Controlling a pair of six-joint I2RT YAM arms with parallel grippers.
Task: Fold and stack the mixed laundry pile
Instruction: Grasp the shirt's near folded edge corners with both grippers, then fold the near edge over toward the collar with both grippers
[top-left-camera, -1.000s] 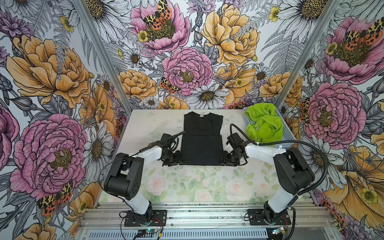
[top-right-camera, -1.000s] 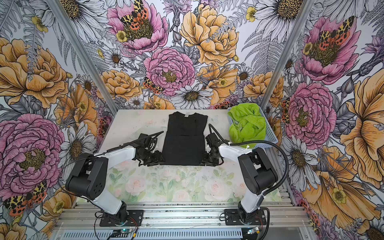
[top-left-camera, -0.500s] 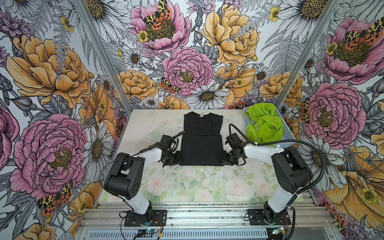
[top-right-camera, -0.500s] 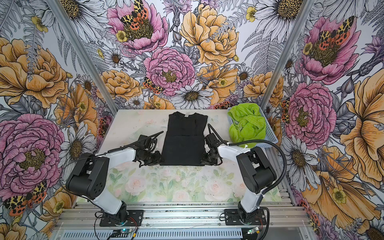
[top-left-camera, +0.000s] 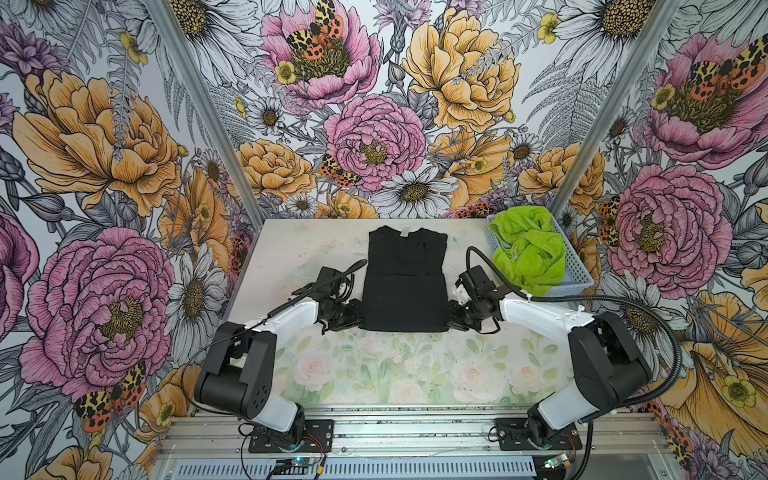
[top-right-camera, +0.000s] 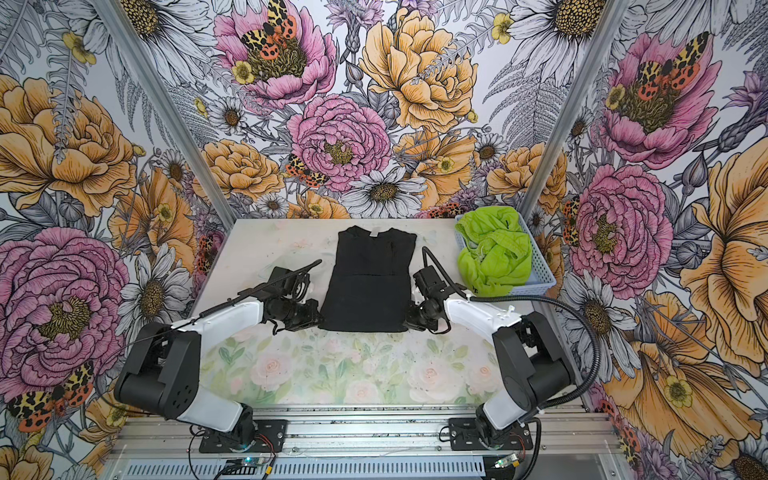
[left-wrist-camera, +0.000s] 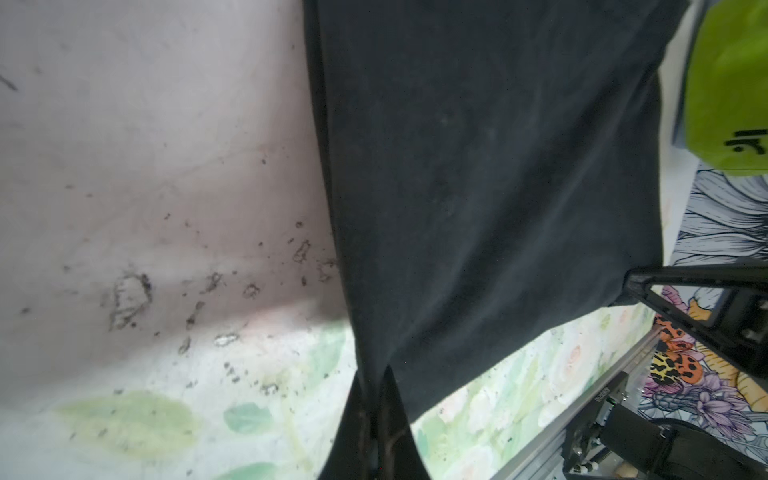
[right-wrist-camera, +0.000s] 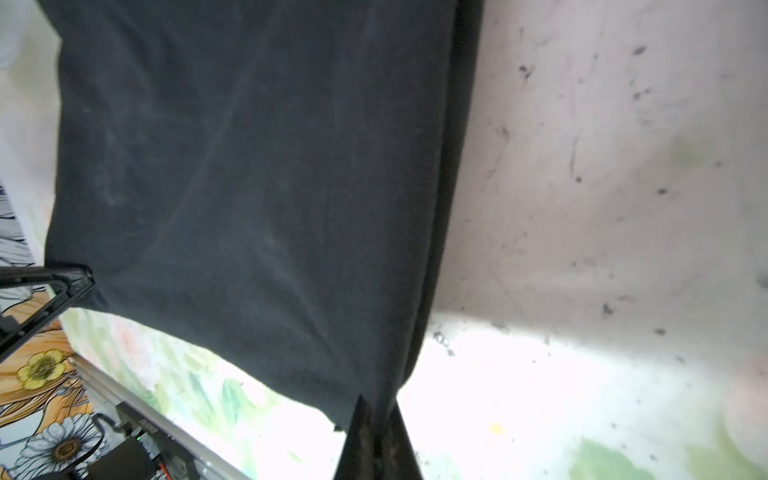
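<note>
The black T-shirt (top-left-camera: 405, 286) (top-right-camera: 370, 282) lies flat in the middle of the table, sleeves folded in, its white neck label (top-left-camera: 402, 233) at the far end. My left gripper (top-left-camera: 358, 316) (left-wrist-camera: 376, 376) is shut on the shirt's near left corner. My right gripper (top-left-camera: 449, 318) (right-wrist-camera: 376, 401) is shut on its near right corner. Both hold the cloth low, close to the table. In both wrist views black fabric (left-wrist-camera: 478, 187) (right-wrist-camera: 257, 187) stretches away from the jaws. The lime-green shorts (top-left-camera: 528, 253) (top-right-camera: 494, 253) lie bunched in the basket, their black logo showing in the left wrist view (left-wrist-camera: 744, 145).
The light-blue perforated basket (top-left-camera: 579, 270) (top-right-camera: 544, 270) stands at the table's far right corner. Floral walls enclose the table on three sides. The floral tabletop (top-left-camera: 395, 365) stretches between the shirt and the metal rail (top-left-camera: 415, 428) at the front.
Both grippers have closed onto the shirt's near corners; a second ago their jaws stood open at those corners. The grippers have barely shifted, but both arms' elbows have swung outward and toward the front.
</note>
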